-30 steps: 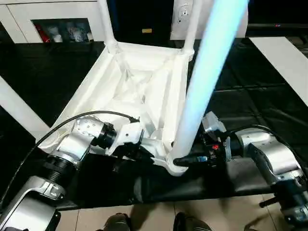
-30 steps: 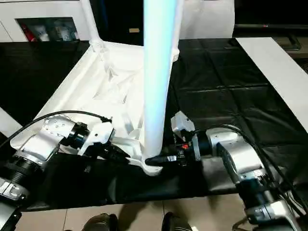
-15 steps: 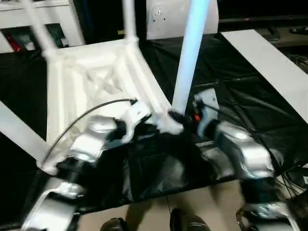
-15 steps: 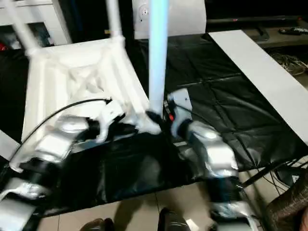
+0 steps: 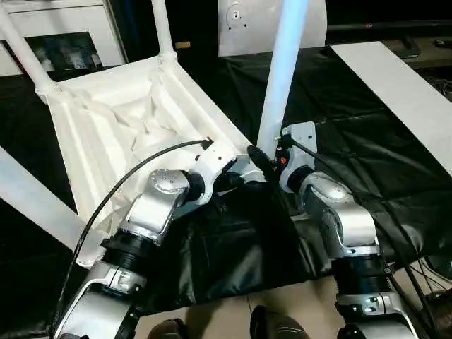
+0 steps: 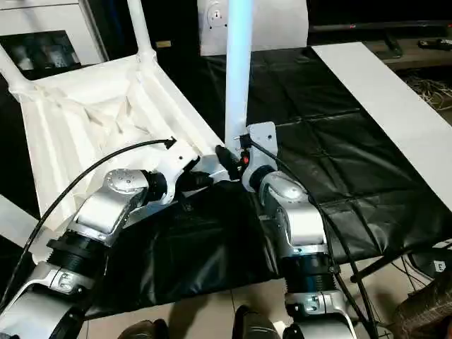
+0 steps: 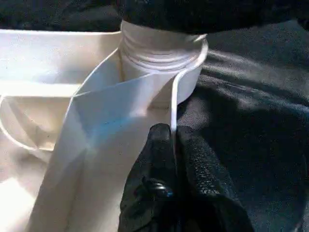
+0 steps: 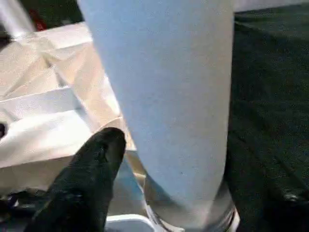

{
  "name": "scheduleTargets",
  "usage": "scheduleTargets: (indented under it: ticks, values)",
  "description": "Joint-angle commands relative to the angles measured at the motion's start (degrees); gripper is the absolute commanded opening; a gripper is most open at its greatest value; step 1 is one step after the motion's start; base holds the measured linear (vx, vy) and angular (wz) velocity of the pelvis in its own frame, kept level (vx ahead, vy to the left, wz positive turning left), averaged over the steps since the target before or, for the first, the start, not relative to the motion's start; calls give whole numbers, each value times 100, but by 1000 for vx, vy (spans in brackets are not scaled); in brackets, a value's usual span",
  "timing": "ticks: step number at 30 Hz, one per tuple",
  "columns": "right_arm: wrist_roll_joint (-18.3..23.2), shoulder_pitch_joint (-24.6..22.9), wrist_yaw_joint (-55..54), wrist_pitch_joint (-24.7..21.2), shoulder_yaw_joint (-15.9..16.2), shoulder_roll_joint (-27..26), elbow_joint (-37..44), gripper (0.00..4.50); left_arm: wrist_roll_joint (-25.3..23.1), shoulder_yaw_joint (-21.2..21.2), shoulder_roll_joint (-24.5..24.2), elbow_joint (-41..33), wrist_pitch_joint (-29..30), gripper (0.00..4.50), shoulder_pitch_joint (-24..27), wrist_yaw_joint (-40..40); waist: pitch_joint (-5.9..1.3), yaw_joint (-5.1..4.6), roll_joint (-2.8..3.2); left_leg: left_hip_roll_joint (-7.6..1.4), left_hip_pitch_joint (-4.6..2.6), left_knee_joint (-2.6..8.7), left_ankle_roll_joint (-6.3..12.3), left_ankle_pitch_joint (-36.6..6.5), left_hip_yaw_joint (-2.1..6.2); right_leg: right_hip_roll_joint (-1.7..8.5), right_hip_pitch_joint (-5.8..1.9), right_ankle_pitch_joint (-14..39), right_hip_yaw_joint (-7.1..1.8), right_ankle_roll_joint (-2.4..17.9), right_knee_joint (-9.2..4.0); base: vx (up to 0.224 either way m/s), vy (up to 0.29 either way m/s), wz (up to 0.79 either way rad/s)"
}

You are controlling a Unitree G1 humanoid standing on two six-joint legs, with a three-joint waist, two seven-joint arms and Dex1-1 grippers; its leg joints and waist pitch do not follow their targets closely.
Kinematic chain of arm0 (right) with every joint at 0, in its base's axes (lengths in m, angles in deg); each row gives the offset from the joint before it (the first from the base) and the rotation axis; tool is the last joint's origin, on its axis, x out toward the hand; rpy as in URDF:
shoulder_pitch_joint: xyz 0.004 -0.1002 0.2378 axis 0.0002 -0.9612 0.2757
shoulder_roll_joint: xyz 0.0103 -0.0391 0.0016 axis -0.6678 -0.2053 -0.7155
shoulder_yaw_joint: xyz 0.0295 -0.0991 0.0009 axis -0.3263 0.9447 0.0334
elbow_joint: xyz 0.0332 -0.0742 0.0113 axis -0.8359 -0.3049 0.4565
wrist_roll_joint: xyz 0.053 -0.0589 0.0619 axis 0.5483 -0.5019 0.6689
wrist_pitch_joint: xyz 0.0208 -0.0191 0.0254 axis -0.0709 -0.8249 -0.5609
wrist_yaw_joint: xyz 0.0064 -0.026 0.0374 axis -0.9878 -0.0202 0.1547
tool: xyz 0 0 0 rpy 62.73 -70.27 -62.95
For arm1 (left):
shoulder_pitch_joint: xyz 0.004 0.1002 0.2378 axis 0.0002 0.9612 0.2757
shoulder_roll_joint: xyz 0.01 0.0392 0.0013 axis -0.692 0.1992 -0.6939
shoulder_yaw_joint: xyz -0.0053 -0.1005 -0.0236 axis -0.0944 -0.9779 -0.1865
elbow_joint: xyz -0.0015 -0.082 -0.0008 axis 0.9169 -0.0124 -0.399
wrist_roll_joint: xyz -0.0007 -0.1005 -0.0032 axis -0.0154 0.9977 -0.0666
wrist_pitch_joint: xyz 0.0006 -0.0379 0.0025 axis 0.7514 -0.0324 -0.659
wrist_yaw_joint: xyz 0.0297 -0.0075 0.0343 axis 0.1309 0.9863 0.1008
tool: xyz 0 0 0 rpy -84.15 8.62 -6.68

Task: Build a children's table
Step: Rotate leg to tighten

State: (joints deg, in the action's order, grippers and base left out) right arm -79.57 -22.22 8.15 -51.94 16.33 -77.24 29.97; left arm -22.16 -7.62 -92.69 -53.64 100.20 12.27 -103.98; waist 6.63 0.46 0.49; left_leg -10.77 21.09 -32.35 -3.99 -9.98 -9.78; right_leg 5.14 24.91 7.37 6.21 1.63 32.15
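Observation:
The children's table lies upside down on the black sheet, its ribbed white tabletop [image 5: 127, 120] facing up. One white leg [image 5: 282, 70] stands upright in the near corner socket [image 7: 159, 53]. Two more legs [image 5: 164, 28] rise at the far corners, and another leg [image 5: 35, 201] slants across the left. My left gripper [image 7: 175, 140] is shut on the tabletop's thin rim just beside that socket. My right gripper [image 8: 198, 169] sits at the base of the upright leg, open, with one finger [image 8: 96, 164] on either side and a gap to the tube.
A white cabinet with glass doors [image 5: 63, 42] stands at the back left. A flat white board [image 5: 402, 92] lies along the right side of the black sheet [image 5: 367, 155]. A white panel [image 5: 247, 18] stands behind the table. Cables [image 6: 424, 85] trail at the far right.
The head view has swung, so the whole picture has shifted. My right gripper's fingers have spread off the upright leg. The left gripper still pinches the rim.

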Motion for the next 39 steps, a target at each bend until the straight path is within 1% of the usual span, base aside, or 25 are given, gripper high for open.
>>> scheduleTargets:
  ticks: [1,3,4,5,6,8,9,10,11,12,14,15,16,17,18,20,21,23,25,27,29,30,35,36,39]
  values:
    - [269,-103,614,70,409,46,127,361,246,172,11,-263,-518,0,78,-452,-493,70,-7,-156,14,291,607,-878,34,300,-474,1489,-296,1037,-333,0,0,0]
    - [335,-179,1026,188,368,372,182,378,332,214,-186,-325,-817,0,184,-856,-491,70,-6,-153,12,282,656,-879,25,304,-473,1450,-298,1082,-333,0,0,0]
    - [378,-241,1424,319,385,652,212,389,321,286,-375,-302,-977,0,228,-1132,-497,73,-22,-156,9,277,669,-859,22,309,-474,1442,-300,1100,-330,0,0,0]
    - [396,-276,1645,402,405,807,226,403,296,339,-486,-285,-1059,0,248,-1271,-503,120,-3,-170,-6,271,716,-775,19,300,-468,1340,-304,1145,-305,0,0,0]
    - [396,-276,1645,402,405,807,226,403,296,339,-486,-285,-1059,0,248,-1271,-493,131,5,-179,-11,272,729,-772,11,302,-452,1337,-312,1158,-303,0,0,0]
    - [433,-326,1956,496,418,1002,241,426,274,428,-653,-255,-1250,0,278,-1513,-492,189,13,-195,-42,276,689,-796,5,304,-434,1393,-315,1189,-307,0,0,0]
    - [460,-344,2100,520,410,1087,242,426,299,450,-727,-250,-1335,0,297,-1658,-482,202,-6,-201,-56,280,650,-869,3,301,-422,1439,-318,1204,-302,0,0,0]
    - [471,-351,2154,529,406,1120,242,434,309,458,-755,-248,-1367,0,305,-1713,-480,208,-5,-204,-57,284,634,-912,8,301,-423,1472,-316,1191,-302,0,0,0]
    - [603,-412,2778,563,444,1455,271,434,407,527,-1027,-234,-1631,0,355,-2252,-469,236,-10,-206,-73,291,599,-1022,6,293,-427,1603,-319,1144,-316,0,0,0]
    - [603,-412,2778,563,444,1455,271,434,407,527,-1027,-234,-1631,0,355,-2252,-472,244,-11,-210,-63,292,596,-1000,8,299,-436,1583,-329,1137,-303,0,0,0]
    - [727,-445,3382,638,585,1795,248,434,436,590,-1252,-126,-1944,0,347,-2616,-470,265,-13,-212,-62,294,576,-1025,5,298,-431,1605,-337,1127,-298,0,0,0]
    - [765,-456,3660,755,672,1942,223,434,439,616,-1332,-57,-2098,0,323,-2747,-464,278,-45,-207,-56,292,589,-1052,-4,297,-423,1654,-336,1111,-309,0,0,0]
    - [788,-463,3841,838,729,2036,208,434,441,633,-1382,-11,-2197,0,307,-2832,-467,297,-31,-208,-65,287,594,-1074,0,304,-421,1698,-331,1101,-305,0,0,0]
    - [788,-463,3841,838,729,2036,208,434,441,633,-1382,-11,-2197,0,307,-2832,-464,312,-28,-216,-57,287,580,-1048,-4,307,-419,1752,-339,1080,-300,0,0,0]
    - [904,-495,4410,846,882,2269,261,434,496,679,-1485,68,-2394,0,254,-3119,-469,327,-58,-216,-56,281,601,-1056,-5,312,-427,1796,-337,1071,-300,0,0,0]
    - [974,-499,4770,822,969,2397,272,434,562,720,-1544,84,-2502,0,232,-3352,-467,342,-56,-220,-39,278,635,-1023,-3,309,-431,1818,-336,1061,-296,0,0,0]
    - [991,-490,4881,829,999,2432,257,408,589,740,-1559,83,-2537,0,227,-3440,-467,347,-57,-222,-34,276,639,-1005,-5,311,-429,1815,-338,1056,-294,0,0,0]
    - [994,-414,5128,872,1101,2521,171,400,656,820,-1602,100,-2676,0,204,-3699,-465,367,-76,-219,-30,272,634,-972,-4,313,-414,1851,-336,1067,-291,0,0,0]
    - [996,-375,5211,897,1137,2551,116,392,676,845,-1612,130,-2750,0,191,-3793,-464,395,-72,-222,-43,268,615,-1000,-10,316,-401,1964,-344,1052,-299,0,0,0]
    - [978,-274,5340,951,1212,2580,-15,363,674,911,-1635,174,-2879,0,169,-3950,-459,435,-69,-226,-57,269,584,-1003,-13,320,-385,2016,-348,1051,-300,0,0,0]
    - [984,-233,5382,965,1236,2584,-64,356,669,934,-1641,196,-2925,0,161,-4005,-450,450,-67,-236,-66,272,519,-1114,-10,312,-370,2095,-352,1067,-295,0,0,0]
    - [994,-194,5439,967,1258,2587,-106,334,664,949,-1643,221,-2972,0,154,-4055,-441,452,-69,-239,-74,272,506,-1161,-14,313,-359,2119,-358,1065,-305,0,0,0]
    - [1060,-120,5736,889,1343,2621,-135,304,654,979,-1653,292,-3069,0,123,-4143,-452,441,-79,-233,-37,273,474,-1157,5,321,-402,2091,-357,1061,-276,0,0,0]
    - [1062,-120,5744,885,1347,2624,-132,283,654,979,-1654,294,-3071,0,122,-4144,-452,439,-79,-233,-38,274,473,-1156,6,324,-401,2110,-358,1051,-281,0,0,0]
    - [1094,-97,5919,843,1425,2681,-129,266,647,978,-1666,396,-3175,0,86,-4174,-441,442,-88,-224,-41,271,485,-1161,2,319,-394,2207,-357,1007,-295,0,0,0]
